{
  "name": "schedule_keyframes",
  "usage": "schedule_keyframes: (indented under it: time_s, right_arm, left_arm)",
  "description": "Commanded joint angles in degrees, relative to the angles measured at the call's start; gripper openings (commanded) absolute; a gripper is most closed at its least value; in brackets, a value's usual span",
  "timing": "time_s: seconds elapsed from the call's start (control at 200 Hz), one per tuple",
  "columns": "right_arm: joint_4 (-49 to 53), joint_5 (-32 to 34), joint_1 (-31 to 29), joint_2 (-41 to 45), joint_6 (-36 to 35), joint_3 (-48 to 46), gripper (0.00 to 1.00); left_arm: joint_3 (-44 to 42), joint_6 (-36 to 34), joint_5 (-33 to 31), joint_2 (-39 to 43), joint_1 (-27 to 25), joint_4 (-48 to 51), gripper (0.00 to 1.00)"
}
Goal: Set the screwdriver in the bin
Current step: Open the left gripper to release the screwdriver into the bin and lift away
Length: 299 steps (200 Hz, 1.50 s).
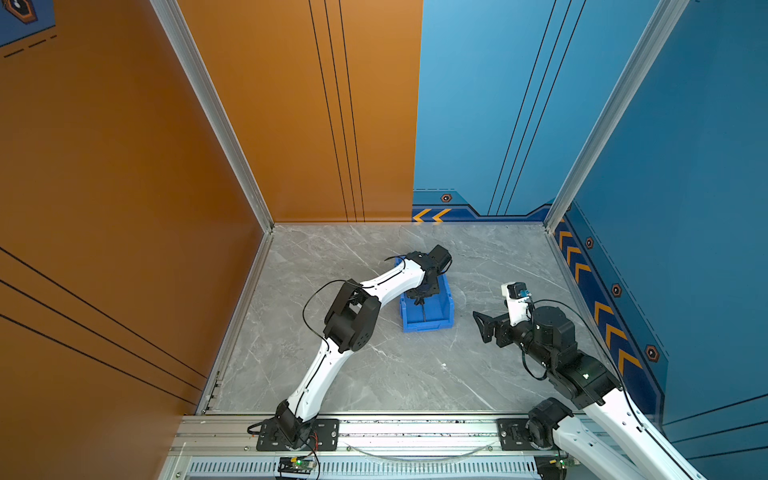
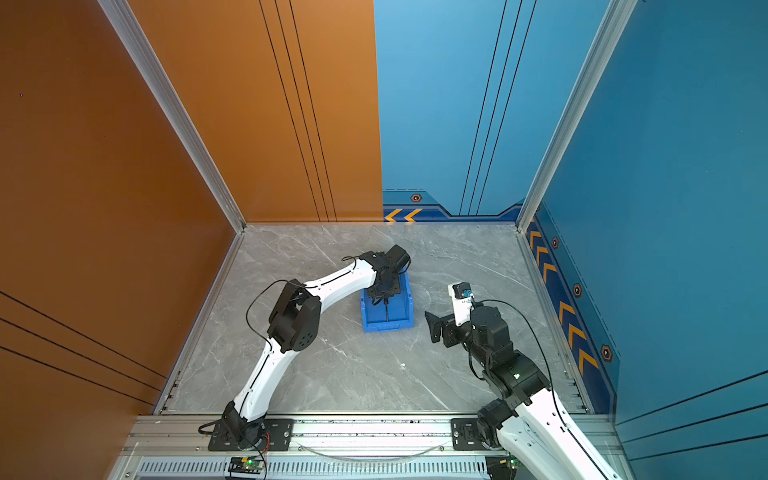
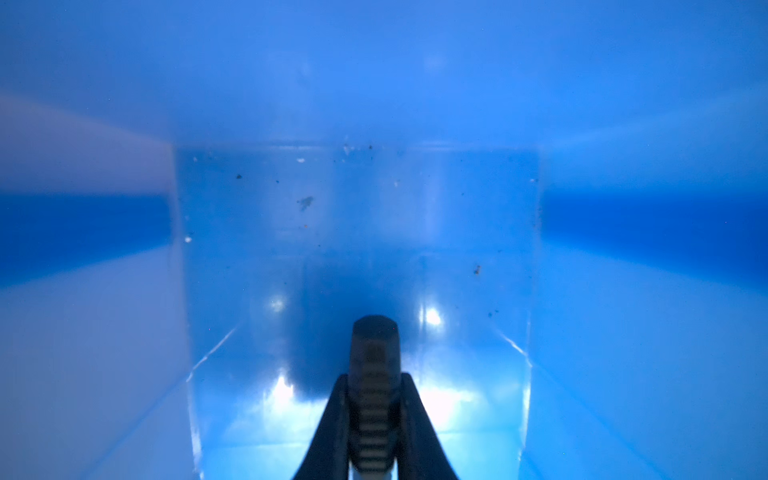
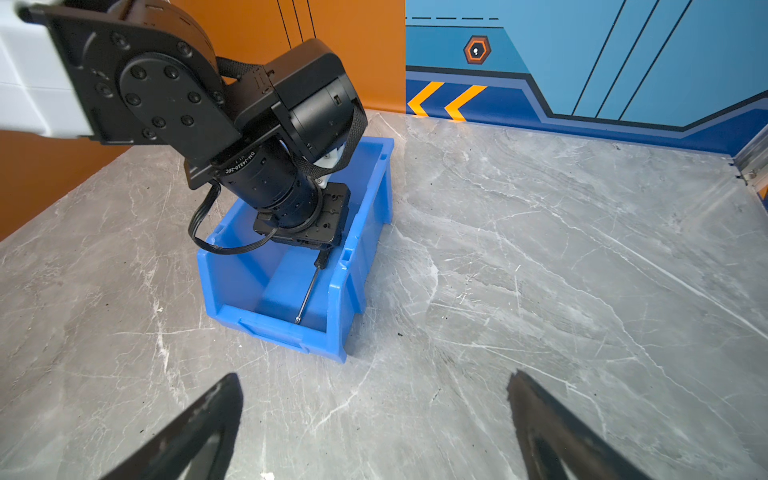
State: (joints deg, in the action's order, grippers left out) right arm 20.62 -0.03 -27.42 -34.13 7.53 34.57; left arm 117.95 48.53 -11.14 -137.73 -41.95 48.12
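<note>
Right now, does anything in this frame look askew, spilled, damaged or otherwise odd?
Nothing looks damaged. The screwdriver hangs tilted inside the bin, held by the left gripper, jaws shut on its handle, tip near the lowered front lip. Small specks dot the bin floor, and a white speck lies on the table.

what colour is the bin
The bin is bright blue, clearest in the right wrist view.

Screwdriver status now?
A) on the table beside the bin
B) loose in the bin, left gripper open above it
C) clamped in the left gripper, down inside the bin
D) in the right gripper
C: the left gripper is shut on the screwdriver handle inside the blue bin; the right gripper is open and empty.
</note>
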Motion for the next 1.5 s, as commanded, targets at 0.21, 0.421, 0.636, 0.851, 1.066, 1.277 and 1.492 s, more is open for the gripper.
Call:
schedule_keyframes:
  time_s: [0.21, 0.421, 0.636, 0.851, 1.066, 1.277, 1.492]
  right_arm:
    - [2.0, 0.9, 0.4, 2.0, 0.1, 1.3, 1.00]
    - [2.9, 1.5, 0.4, 3.0, 0.0, 1.1, 1.00]
    - [2.7, 1.6, 0.5, 3.0, 0.0, 1.2, 1.00]
    - [2.6, 1.5, 0.5, 3.6, 0.2, 1.1, 1.00]
    - [3.5, 1.1, 0.4, 6.1, 0.7, 0.5, 1.00]
    - [6.4, 1.6, 0.5, 10.8, 1.3, 0.2, 1.00]
    - [6.5, 2.5, 0.4, 12.4, 1.4, -0.6, 1.00]
  left_arm:
    - [0.3, 0.2, -1.9, -1.7, 0.3, 1.4, 0.24]
    - [0.4, 0.1, -2.2, -1.7, 0.2, 1.4, 0.29]
    - [0.3, -0.3, -2.9, -0.4, -0.2, 1.3, 0.40]
    - [0.3, -1.2, -5.2, 2.3, -0.7, 1.4, 0.39]
    - [-0.2, -1.9, -7.0, 5.5, -2.0, 1.5, 0.38]
    - [-0.8, -2.0, -9.0, 8.9, -3.6, 1.9, 0.45]
    - [-3.5, -2.8, -12.4, 18.0, -5.6, 3.3, 0.58]
